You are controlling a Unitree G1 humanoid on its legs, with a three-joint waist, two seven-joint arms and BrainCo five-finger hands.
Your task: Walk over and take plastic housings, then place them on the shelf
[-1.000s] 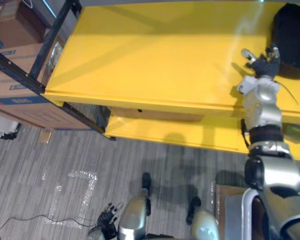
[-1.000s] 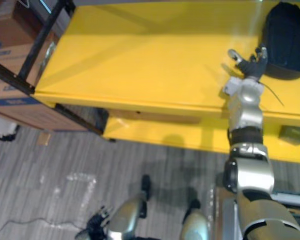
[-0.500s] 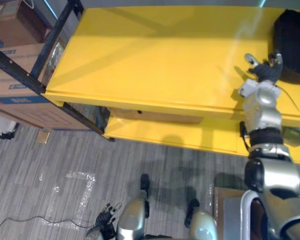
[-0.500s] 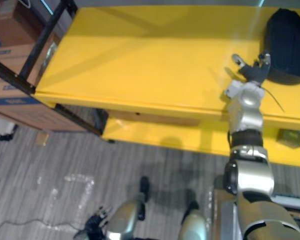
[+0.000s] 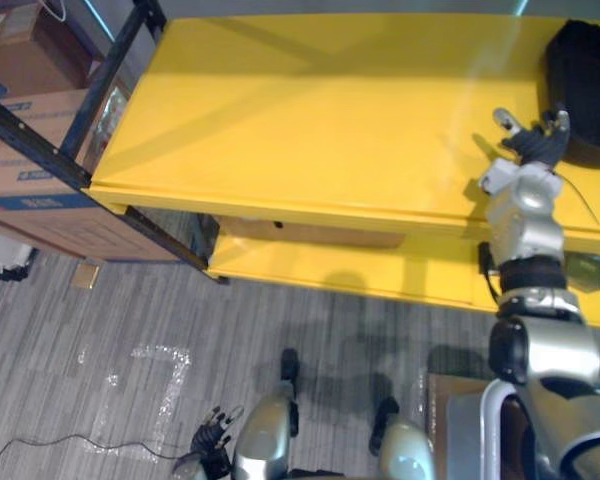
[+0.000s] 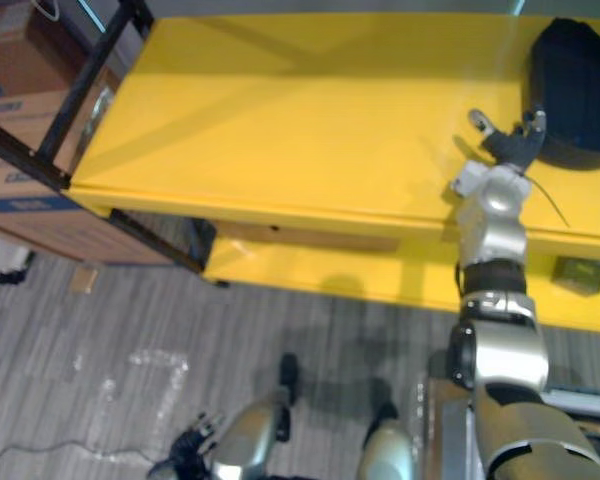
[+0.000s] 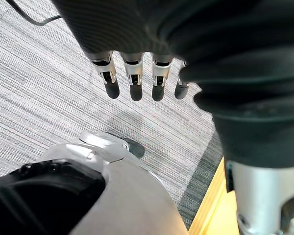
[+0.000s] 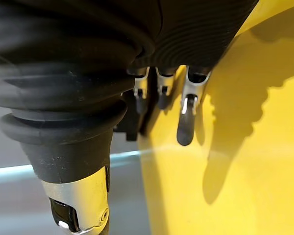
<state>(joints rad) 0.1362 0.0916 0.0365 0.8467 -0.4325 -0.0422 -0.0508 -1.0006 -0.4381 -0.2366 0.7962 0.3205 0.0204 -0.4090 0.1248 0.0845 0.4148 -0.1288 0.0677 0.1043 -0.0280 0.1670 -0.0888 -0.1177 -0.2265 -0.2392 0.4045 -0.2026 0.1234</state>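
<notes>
Grey carpeted floor (image 5: 100, 320) takes the lower frame. Cardboard boxes (image 5: 20, 130) sit behind a dark rack post (image 5: 112, 75) at upper left. Left hand (image 5: 212, 437) hangs low at bottom left of centre, fingers (image 7: 132, 78) straight, slightly apart, holding nothing. Yellow shelf (image 5: 310, 110) offers open surface across left and centre, with its front edge unobstructed. Right arm reaches up at right. Right hand (image 5: 533, 143) lies over the shelf top, fingers spread, thumb out leftward. Black plastic housing (image 5: 583, 90) lies at upper right, just beside those fingertips; contact cannot be confirmed.
</notes>
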